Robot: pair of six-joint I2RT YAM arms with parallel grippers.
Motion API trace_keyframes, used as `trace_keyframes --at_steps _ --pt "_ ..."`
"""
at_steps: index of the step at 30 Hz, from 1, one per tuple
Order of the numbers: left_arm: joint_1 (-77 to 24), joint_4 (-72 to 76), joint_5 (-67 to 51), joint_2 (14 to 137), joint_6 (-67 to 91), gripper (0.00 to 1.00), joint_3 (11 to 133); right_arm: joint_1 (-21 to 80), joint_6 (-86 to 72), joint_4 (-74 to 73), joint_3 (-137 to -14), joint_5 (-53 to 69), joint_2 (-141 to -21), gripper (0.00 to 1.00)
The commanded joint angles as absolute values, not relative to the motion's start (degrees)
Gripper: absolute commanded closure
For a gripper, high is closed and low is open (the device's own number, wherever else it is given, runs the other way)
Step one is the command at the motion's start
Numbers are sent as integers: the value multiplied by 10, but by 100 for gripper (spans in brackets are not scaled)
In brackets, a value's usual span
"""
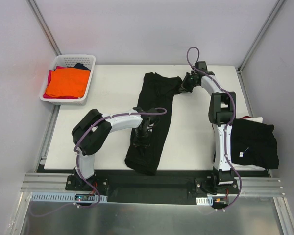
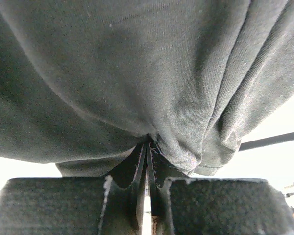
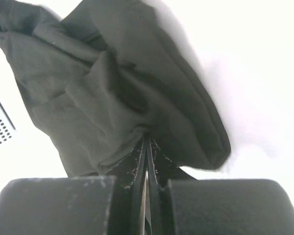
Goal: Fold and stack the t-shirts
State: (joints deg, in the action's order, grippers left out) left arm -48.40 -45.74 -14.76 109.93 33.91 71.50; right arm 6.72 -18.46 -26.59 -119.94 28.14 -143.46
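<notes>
Down the middle of the white table, a black cotton t-shirt lies as a long narrow strip running from near the table's far edge to its near edge. You have both arms on it. The right gripper pinches the bunched far end of the strip, and its fingers are closed tight on a gather of cloth in the right wrist view. The left gripper is clamped on the strip towards the table's near edge, its fingers likewise shut on a fold of black fabric.

The lengthwise fold looks done, so you are probably on the crosswise fold. Your next move calls for opening the left gripper and closing it again without dragging the strip askew or losing a layer.

Several things you cannot check. Cloth fills both wrist views, so how many layers each pinch holds is unclear. A dark folded pile at the table's right edge is partly behind the right arm and seems to overhang that edge, so its count is unreadable. At the table's far left corner, a white plastic lattice basket holds an orange t-shirt that covers most of what lies under it.
</notes>
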Motion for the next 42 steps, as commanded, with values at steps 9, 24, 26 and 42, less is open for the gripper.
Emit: trace_keyframes --at_steps 9,24,26,42 --pt "-486 -534 -70 1048 341 98 798 26 -143 -323 -1230 246 -1355 96" --pt "-378 -606 -25 1070 342 98 924 138 -112 -357 -809 291 -1036 99" --pt "-347 -606 -38 1070 355 99 931 159 -112 -356 -760 287 -1007 99" --pt "-269 -608 32 1085 352 98 968 264 -73 -395 -620 205 -925 99"
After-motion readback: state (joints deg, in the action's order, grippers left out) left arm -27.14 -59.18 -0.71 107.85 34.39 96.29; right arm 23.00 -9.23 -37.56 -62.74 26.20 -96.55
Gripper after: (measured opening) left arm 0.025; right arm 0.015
